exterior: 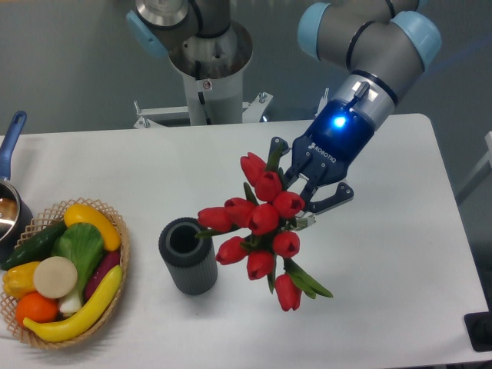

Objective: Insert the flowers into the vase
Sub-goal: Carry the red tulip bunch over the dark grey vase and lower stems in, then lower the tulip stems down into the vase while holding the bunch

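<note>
The flowers [260, 223], a bunch of red tulips with green leaves, hang in the air right of the vase, blooms toward the camera. My gripper [301, 194] is shut on the bunch from behind, its fingers partly hidden by the blooms. The vase [187, 255], dark grey and ribbed, stands upright on the white table with its round mouth open. The leftmost bloom sits just at the vase's right rim in the picture.
A wicker basket [117, 265] of fruit and vegetables sits at the table's left front. A blue-handled pot [11, 201] pokes in at the left edge. The arm's base [207, 58] stands behind the table, and a dark object [480, 330] at the right front corner.
</note>
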Controlling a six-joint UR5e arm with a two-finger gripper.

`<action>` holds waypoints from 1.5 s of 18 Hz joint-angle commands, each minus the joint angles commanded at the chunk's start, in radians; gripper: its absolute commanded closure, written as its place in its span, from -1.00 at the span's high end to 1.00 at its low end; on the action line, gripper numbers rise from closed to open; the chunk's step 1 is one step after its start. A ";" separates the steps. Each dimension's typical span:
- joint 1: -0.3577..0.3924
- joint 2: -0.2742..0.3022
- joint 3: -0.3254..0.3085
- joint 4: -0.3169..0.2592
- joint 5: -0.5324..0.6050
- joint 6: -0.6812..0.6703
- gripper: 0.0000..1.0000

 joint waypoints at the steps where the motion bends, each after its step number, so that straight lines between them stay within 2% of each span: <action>1: -0.009 -0.002 0.000 0.009 0.000 -0.002 -0.34; 3: -0.020 -0.003 -0.012 0.015 -0.023 -0.002 -0.34; 6: -0.022 -0.002 -0.047 0.029 -0.142 0.012 -0.34; 9: -0.034 0.000 -0.101 0.071 -0.270 0.015 -0.33; 12: -0.052 0.006 -0.114 0.081 -0.323 0.015 -0.33; 17: -0.132 0.008 -0.141 0.092 -0.362 0.015 -0.33; 27: -0.155 0.014 -0.215 0.103 -0.385 0.060 -0.32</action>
